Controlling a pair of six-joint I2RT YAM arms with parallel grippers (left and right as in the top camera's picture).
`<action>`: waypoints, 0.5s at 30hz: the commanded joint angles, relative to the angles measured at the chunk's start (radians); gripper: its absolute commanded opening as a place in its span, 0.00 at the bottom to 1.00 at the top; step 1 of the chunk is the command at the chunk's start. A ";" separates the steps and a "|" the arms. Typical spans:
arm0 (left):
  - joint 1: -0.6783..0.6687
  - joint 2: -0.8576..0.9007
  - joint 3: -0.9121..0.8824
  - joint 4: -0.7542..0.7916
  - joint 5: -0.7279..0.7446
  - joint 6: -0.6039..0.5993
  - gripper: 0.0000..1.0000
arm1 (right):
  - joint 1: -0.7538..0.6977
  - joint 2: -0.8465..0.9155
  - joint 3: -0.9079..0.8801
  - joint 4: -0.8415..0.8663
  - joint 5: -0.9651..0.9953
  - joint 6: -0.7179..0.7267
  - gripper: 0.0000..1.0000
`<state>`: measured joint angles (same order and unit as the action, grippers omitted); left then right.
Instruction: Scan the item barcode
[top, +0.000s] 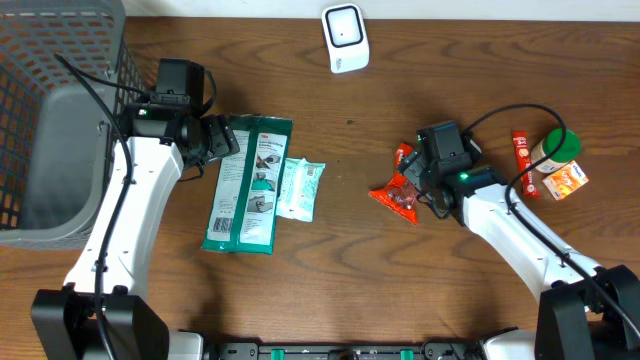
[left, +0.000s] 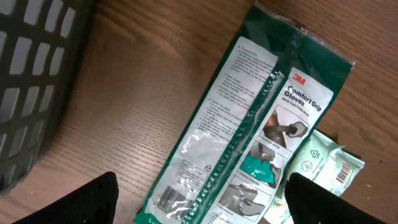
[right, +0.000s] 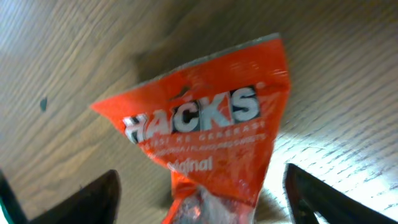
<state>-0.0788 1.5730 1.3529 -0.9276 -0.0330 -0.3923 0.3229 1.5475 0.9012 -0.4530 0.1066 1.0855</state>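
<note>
Right wrist view, item 1: Hacks bag (right: 205, 124), red-orange. White block letters read "HACKS"; smaller print below is blurred except "Original". It lies flat on the wooden table (right: 348, 74), directly under the right gripper (right: 205, 205). That gripper's jaws are spread, one dark finger (right: 93, 199) on each side of the bag, neither one touching it. No barcode shows on the upturned face. Overhead, the bag (top: 397, 192) sits at the tip of the right gripper (top: 415, 180).

The small red piece just beside the same gripper is the other end of the Hacks bag.

Item 2: red stick (top: 522, 150), green-lidded jar (top: 555, 147) and orange box (top: 563, 180), grouped behind the right arm, well apart from its gripper.

Item 3: scanner (top: 345, 38), white, at the far table edge, between the two grippers.

Item 4: gloves pack (left: 249, 124), green, marked "3M Comfort Grip Gloves". A barcode (left: 166, 198) sits near its lower corner. It lies below the left gripper (left: 205, 208), whose jaws stand wide and hold nothing.

Item 5: wipes packet (left: 323, 162), pale green, touching the gloves pack on the side away from the basket.

Item 6: basket (top: 60, 60), grey mesh, on the outer side of the left gripper (top: 225, 138).
</note>
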 joint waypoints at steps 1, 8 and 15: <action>0.004 -0.004 0.016 -0.003 -0.013 0.005 0.86 | 0.001 0.026 -0.018 0.000 -0.053 -0.009 0.70; 0.004 -0.004 0.016 -0.003 -0.013 0.005 0.86 | 0.047 0.076 -0.024 -0.004 -0.088 -0.010 0.44; 0.004 -0.004 0.016 -0.003 -0.013 0.005 0.86 | 0.052 0.101 -0.025 -0.002 -0.081 -0.010 0.01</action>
<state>-0.0788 1.5730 1.3529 -0.9276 -0.0330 -0.3920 0.3702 1.6283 0.8833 -0.4545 0.0212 1.0733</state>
